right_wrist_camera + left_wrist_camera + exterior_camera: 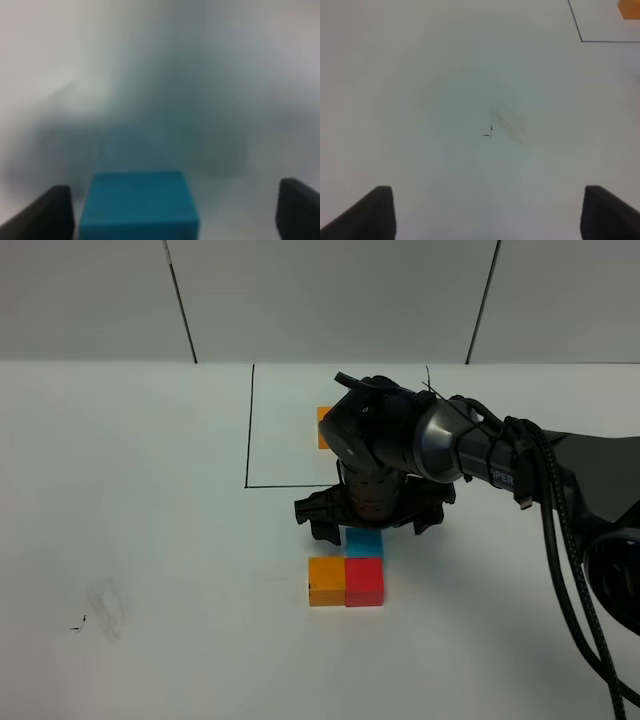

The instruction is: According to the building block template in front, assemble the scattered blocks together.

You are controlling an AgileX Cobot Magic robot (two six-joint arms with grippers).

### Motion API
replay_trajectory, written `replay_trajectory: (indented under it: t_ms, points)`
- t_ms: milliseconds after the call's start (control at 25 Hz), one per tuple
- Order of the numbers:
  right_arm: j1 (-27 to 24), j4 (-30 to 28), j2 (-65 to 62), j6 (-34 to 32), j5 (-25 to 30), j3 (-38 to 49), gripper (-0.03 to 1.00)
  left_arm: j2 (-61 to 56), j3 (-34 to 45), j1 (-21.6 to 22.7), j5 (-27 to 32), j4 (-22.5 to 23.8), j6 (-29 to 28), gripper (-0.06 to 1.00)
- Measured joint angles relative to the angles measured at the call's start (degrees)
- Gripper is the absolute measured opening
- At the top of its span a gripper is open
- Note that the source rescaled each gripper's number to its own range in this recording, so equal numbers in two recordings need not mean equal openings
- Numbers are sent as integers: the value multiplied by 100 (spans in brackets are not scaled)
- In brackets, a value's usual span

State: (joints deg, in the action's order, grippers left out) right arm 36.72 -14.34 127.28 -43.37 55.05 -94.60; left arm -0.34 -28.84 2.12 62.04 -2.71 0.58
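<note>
The scattered blocks sit together on the white table: an orange cube (327,581), a red cube (365,581) touching its right side, and a light blue cube (364,542) touching the red one's far side. My right gripper (372,528) hovers just over the blue cube, jaws wide open. In the right wrist view the blue cube (140,205) lies between the fingertips (50,212), untouched. The template's black outline (248,430) lies behind; only its orange cube (323,426) shows, and the arm hides the rest. My left gripper (487,215) is open and empty over bare table.
A grey smudge with small black marks (105,608) lies on the table at the left, also in the left wrist view (507,124). The right arm's cables (560,540) hang at the right. A panelled wall (330,300) stands behind the table.
</note>
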Motion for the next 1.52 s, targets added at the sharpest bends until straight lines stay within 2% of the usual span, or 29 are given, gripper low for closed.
replay_trajectory:
  t_ms: [80, 160, 320, 480, 600, 760, 960, 1080, 1200, 1280, 1520]
  points:
    - [0, -225, -142, 5, 5, 0, 93, 0, 0, 0, 0, 0, 0, 64]
    - [0, -398, -290, 22, -1, 0, 98, 0, 0, 0, 0, 0, 0, 64]
    - [0, -802, -775, 22, -149, 0, 100, 0, 0, 0, 0, 0, 0, 64]
    - [-83, -1694, -1512, 22, -249, 0, 100, 0, 0, 0, 0, 0, -6, 64]
    - [-376, -2368, -2156, 165, -148, 0, 100, 0, 0, 0, 0, 0, -6, 64]
    - [-1082, -2963, -3088, 895, 70, 0, 100, 0, 0, 0, 0, 0, -12, 64]
    - [-2200, -2972, -4234, 1708, 291, 0, 100, 0, 0, 0, 0, 0, -12, 64]
    - [-2986, -2939, -4874, 2388, 725, 0, 100, 0, 0, 0, 0, 0, -12, 64]
    - [-3542, -2810, -5401, 3215, 1212, 6, 100, 0, 0, 0, 0, 0, -12, 64]
    - [-3660, -2628, -5738, 3652, 1424, 6, 100, 0, 0, 0, 0, 0, -7, 64]
    - [-3675, -1806, -7119, 4624, 1453, 117, 100, 0, 0, 0, 0, 0, -7, 64]
